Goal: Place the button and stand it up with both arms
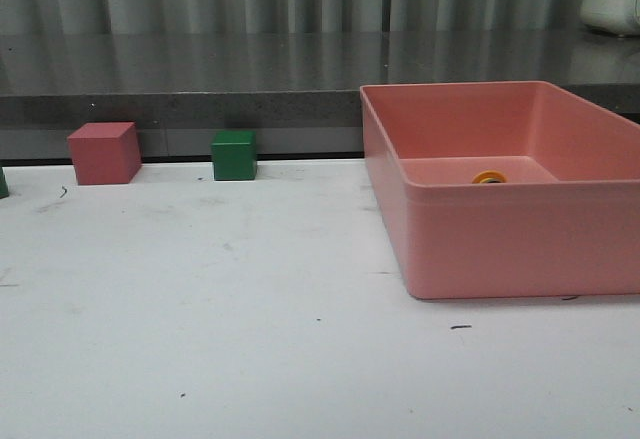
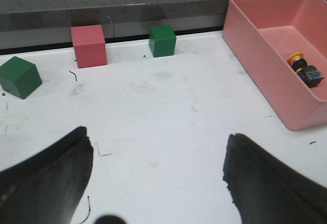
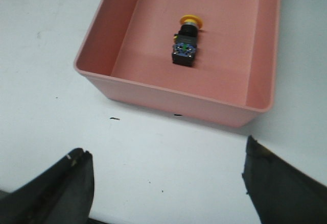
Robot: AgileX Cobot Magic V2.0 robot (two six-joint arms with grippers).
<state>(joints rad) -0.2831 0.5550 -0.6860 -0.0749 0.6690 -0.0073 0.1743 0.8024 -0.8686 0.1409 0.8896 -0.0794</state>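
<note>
1. the button (image 3: 186, 41) is seen lying on its side on the floor of the pink bin (image 1: 480, 249), which sits toward the right edge of the counter (image 1: 200, 319); it must be lifted out before it can be stood.
2. left gripper (image 2: 158, 175): jaws spread wide, nothing held, kept over bare counter, well apart from the bin.
3. right gripper (image 3: 166, 183): jaws released, empty, held just outside the bin's near wall, judged best placed for the pick.
4. pink cube (image 1: 104, 153) and green cube (image 1: 234, 155) are left along the far edge, untouched.
</note>
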